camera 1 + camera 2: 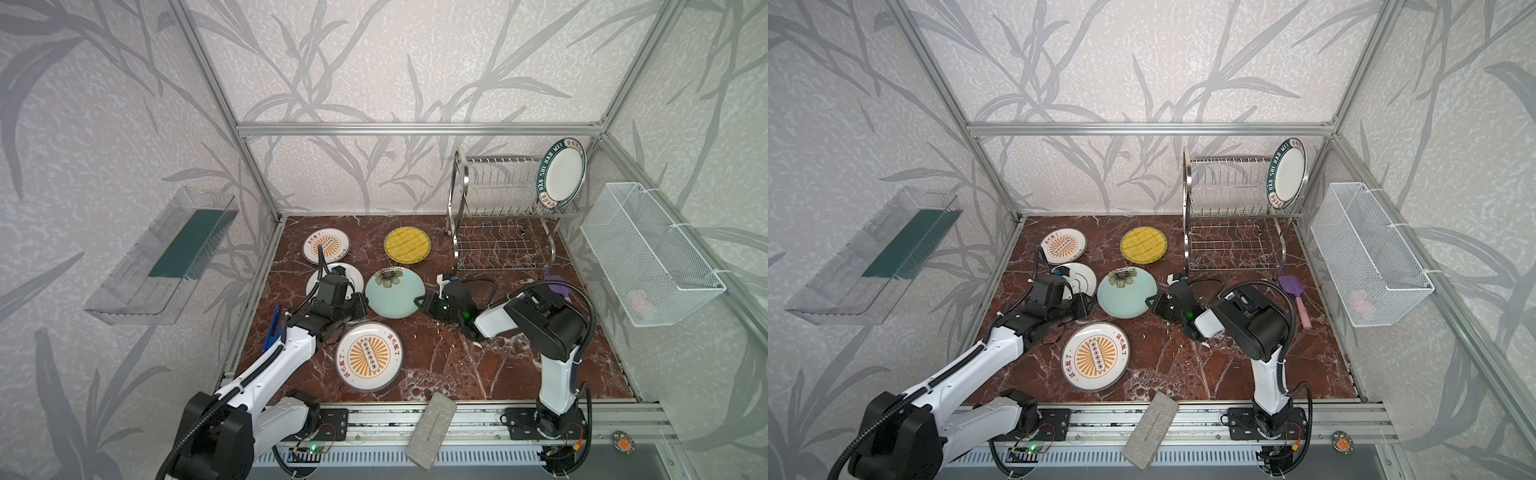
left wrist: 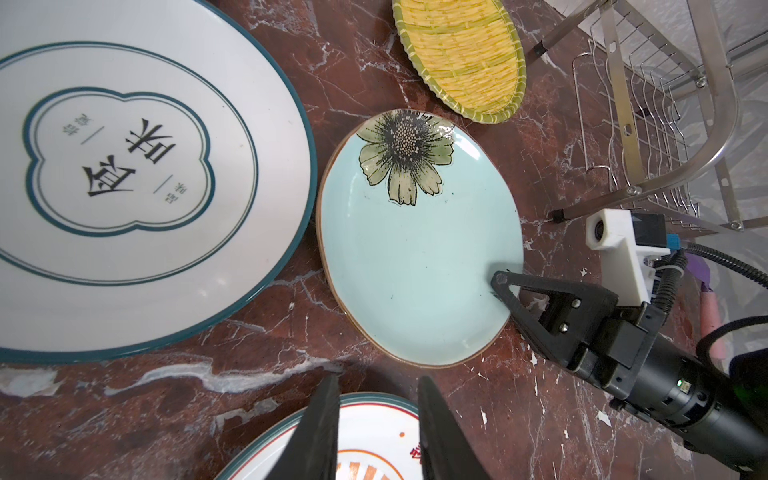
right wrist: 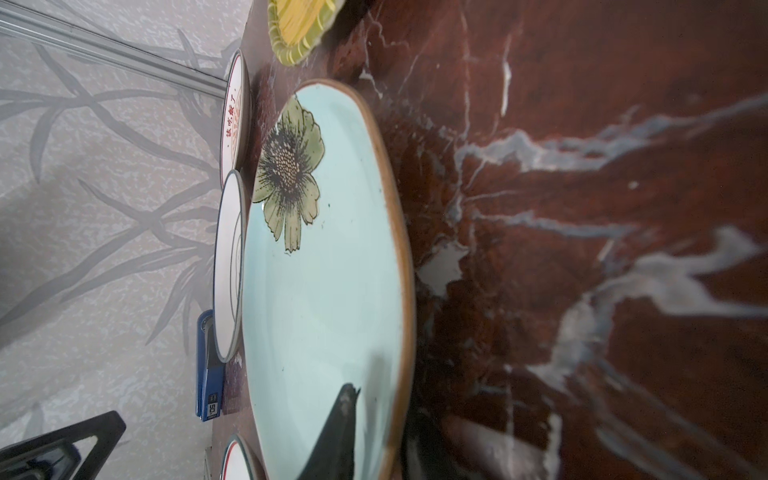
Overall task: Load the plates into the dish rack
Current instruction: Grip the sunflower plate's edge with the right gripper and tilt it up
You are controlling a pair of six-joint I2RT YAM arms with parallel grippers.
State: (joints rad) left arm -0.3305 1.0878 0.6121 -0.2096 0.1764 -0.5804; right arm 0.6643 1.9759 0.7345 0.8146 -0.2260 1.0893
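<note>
**Q:** Which plate is being handled, and where does it lie?
**A:** The mint plate (image 1: 395,293), with its flower toward the far edge, lies flat near the middle of the bench (image 1: 457,365). Its left rim is just beside the ringed white plate (image 2: 124,166).

**Q:** How does the right end effector stand?
**A:** The right end effector (image 1: 421,300) meets the mint plate at its right rim. In the right wrist view, one finger (image 3: 338,419) lies over the glazed face and its partner sits beneath the rim. The jaws thus straddle the rim with little gap. Whether they already press it cannot be told.

**Q:** And the left?
**A:** The left end effector (image 2: 378,380) hangs over the rim of the large sunburst plate (image 1: 369,356), which lies toward the near edge, left of middle. Its jaws are partly apart and hold nothing.

**Q:** The other plates?
**A:** The small sunburst plate (image 1: 326,246) lies flat toward the far left corner, and the yellow plate (image 1: 406,245) lies flat toward the far edge. The teal-rimmed plate (image 1: 562,172) stands on edge at the right end of the upper tier of the dish rack (image 1: 498,245). The rack occupies the far right corner.
</note>
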